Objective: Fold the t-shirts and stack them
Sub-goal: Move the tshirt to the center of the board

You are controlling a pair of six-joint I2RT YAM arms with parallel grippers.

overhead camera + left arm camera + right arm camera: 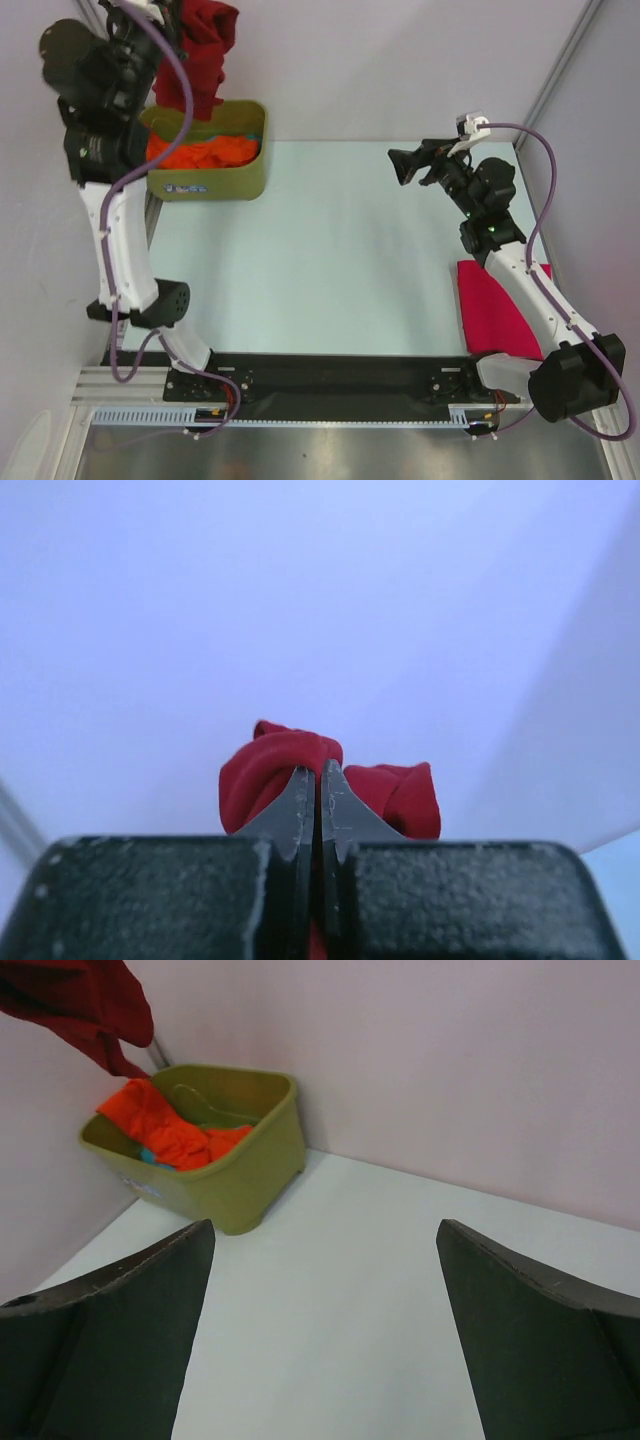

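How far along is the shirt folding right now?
Done: the pink shirt lies folded on the right. In hand: the left claw is shut on the red shirt, held above the tub. Left: folding it, then the orange shirt in the tub. Right claw open, empty.

**Open middle, blocked far-left corner**

Passes freely over the middle of the table (330,250). Meets the olive tub (215,180) far left, dark red t-shirt (205,50) hanging above it. Finds the magenta t-shirt (485,310) flat at near right.
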